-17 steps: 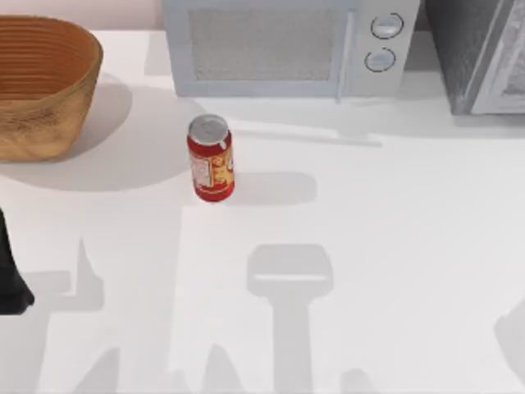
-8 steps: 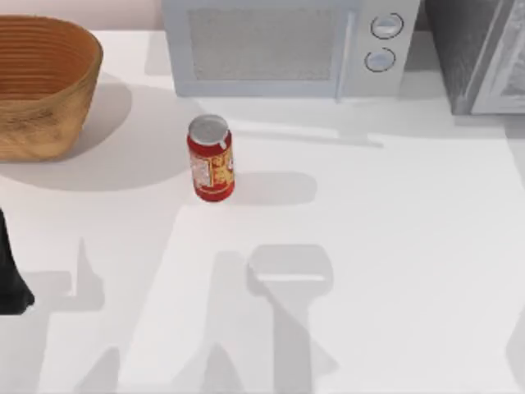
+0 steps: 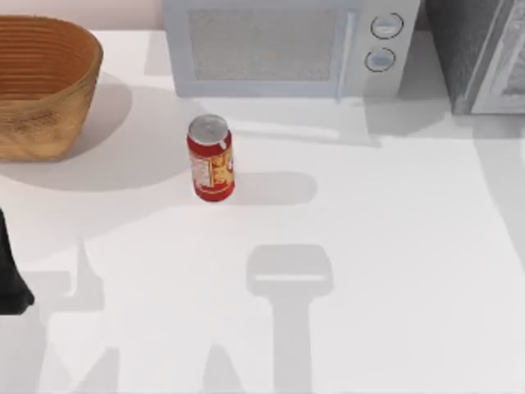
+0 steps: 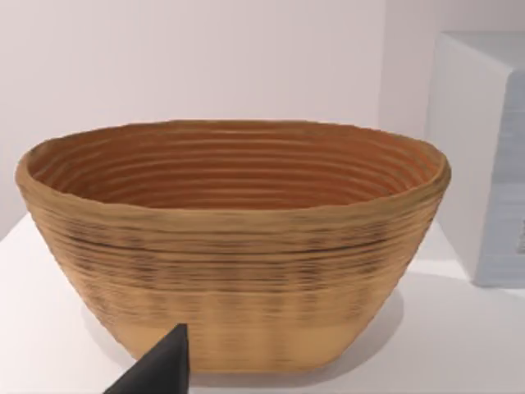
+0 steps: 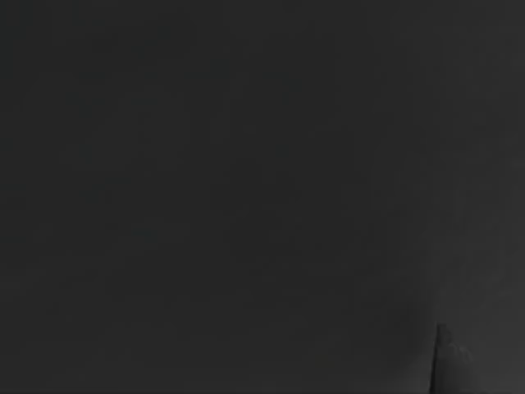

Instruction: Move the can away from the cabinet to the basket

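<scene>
One red drink can (image 3: pixel 211 158) is standing upright, right of the wicker basket (image 3: pixel 49 90), untouched. We are judging the reach isn't begun; our left arm (image 3: pixel 11 271) is idling at the left edge, grip unreadable.

Bright even light, soft grey shadows, right wrist view dark
</scene>
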`<act>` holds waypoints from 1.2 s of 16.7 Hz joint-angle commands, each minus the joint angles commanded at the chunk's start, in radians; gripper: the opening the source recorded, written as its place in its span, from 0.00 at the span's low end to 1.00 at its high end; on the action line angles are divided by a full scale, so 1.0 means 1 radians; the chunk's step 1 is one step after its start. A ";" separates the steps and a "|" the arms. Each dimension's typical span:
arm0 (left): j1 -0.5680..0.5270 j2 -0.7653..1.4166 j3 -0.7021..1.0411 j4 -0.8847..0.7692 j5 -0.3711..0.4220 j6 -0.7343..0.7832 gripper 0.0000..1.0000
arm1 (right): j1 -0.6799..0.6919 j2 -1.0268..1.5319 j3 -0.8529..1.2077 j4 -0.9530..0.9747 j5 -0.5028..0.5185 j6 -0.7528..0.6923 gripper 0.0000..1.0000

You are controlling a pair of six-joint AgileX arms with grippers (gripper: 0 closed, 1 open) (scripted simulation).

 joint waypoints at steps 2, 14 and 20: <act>0.000 0.000 0.000 0.000 0.000 0.000 1.00 | 0.136 -0.013 -0.013 -0.004 0.136 0.000 1.00; 0.000 0.000 0.000 0.000 0.000 0.000 1.00 | 0.244 -0.013 0.006 -0.002 0.287 -0.014 1.00; 0.000 0.000 0.000 0.000 0.000 0.000 1.00 | 0.183 0.095 0.079 0.031 0.228 -0.012 1.00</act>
